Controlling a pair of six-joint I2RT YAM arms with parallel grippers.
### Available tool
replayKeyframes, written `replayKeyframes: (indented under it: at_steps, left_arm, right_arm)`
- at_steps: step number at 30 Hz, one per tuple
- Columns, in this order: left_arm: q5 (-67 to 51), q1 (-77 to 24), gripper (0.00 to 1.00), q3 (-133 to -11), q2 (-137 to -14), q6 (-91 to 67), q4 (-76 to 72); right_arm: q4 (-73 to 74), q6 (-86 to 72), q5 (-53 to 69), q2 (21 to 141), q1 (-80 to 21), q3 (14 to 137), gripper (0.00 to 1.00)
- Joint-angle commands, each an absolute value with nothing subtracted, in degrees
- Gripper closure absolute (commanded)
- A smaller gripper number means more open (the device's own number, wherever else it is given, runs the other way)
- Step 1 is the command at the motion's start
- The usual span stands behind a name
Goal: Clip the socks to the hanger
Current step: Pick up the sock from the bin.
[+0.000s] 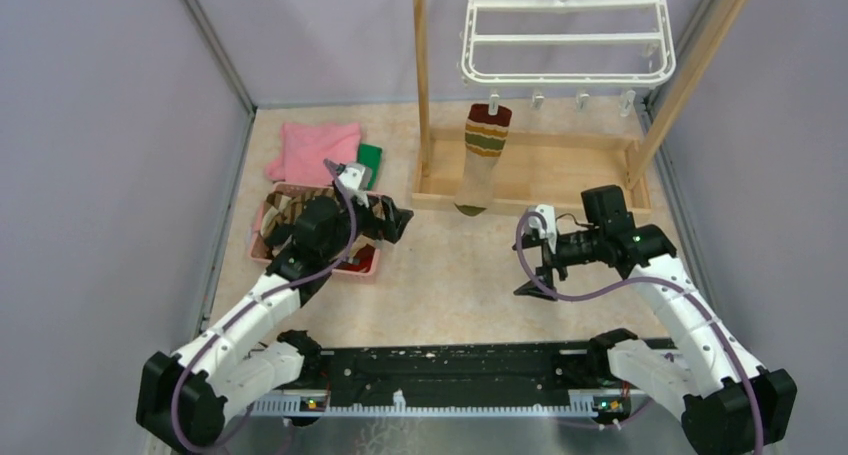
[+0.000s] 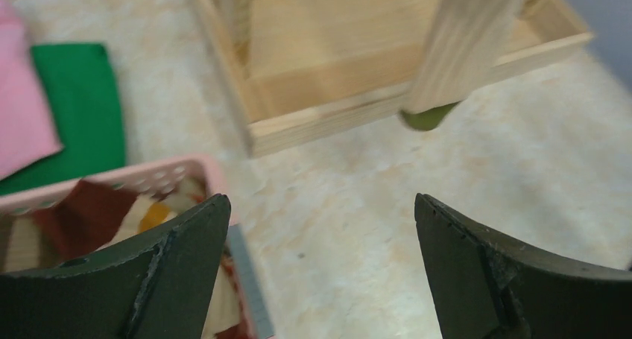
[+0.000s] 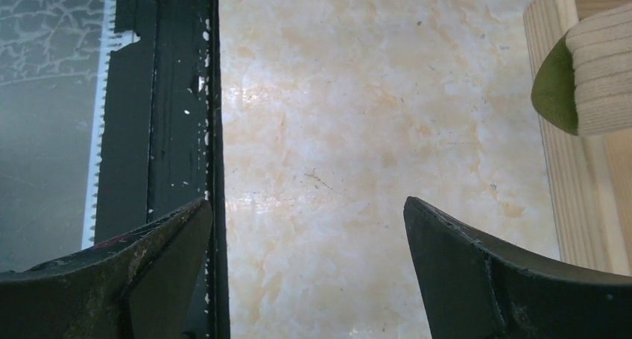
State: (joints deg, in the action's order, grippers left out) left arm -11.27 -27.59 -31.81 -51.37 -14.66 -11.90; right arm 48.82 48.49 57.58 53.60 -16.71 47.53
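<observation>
Black left claw (image 2: 319,199) and right claw (image 3: 305,200) gape wide — ribbed banded sock (image 1: 483,160) dangles from white hanger (image 1: 565,38).

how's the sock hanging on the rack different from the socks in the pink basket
The hanging sock is clipped to the white hanger, stretched out toe down; the basket socks lie crumpled in the pink basket. The hanging sock is one, with red, green and tan bands and a green toe; the basket socks are a pile, mostly brown and cream. Both are soft striped fabric.
</observation>
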Motion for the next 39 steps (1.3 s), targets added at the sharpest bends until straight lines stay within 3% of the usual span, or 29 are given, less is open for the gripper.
replayKeyframes:
  at_steps: [1,3,11,14,21,28,32,34,37,39]
  left_arm:
    - [4.3,-27.59,0.01,-41.22,-58.03,-6.63,7.44]
    - [3.76,-27.52,0.03,-45.35,-62.25,-1.59,12.9]
    - [8.82,-27.71,0.42,-58.2,-74.02,7.5,31.87]
    - [10.59,-27.7,0.52,-59.51,-74.54,9.9,36.35]
    - [10.27,-27.73,0.53,-55.23,-72.75,14.46,37.87]
    - [9.1,-27.73,0.48,-54.22,-78.25,13.88,39.5]
    - [9.18,-27.74,0.5,-54.66,-80.53,13.15,39.07]
    - [9.71,-27.76,0.6,-55.06,-81.16,12.93,39.19]
    - [10.05,-27.75,0.86,-57.11,-80.45,11.87,40.89]
    - [9.31,-27.71,0.97,-58.55,-78.62,11.74,41.52]
  right_arm:
    - [43.52,49.81,55.85,51.65,-16.26,45.63,0.01]
    - [42.36,48.86,52.98,51.67,-16.26,45.12,0.01]
    - [42.21,48.25,48.1,51.72,-16.25,45.54,0.01]
    - [42.19,48.34,47.37,52.13,-16.25,45.61,0.01]
    - [42.32,48.34,46.71,53.28,-16.26,45.79,0.01]
    - [41.91,48.34,46.15,53.43,-16.24,45.44,0.01]
    - [41.84,48.34,45.99,53.44,-16.26,45.35,0.01]
    - [41.84,48.34,45.89,53.37,-16.22,45.31,0.01]
    - [41.84,48.34,45.8,53.5,-16.24,45.3,0.01]
    - [41.84,48.34,45.79,53.53,-16.26,45.35,0.01]
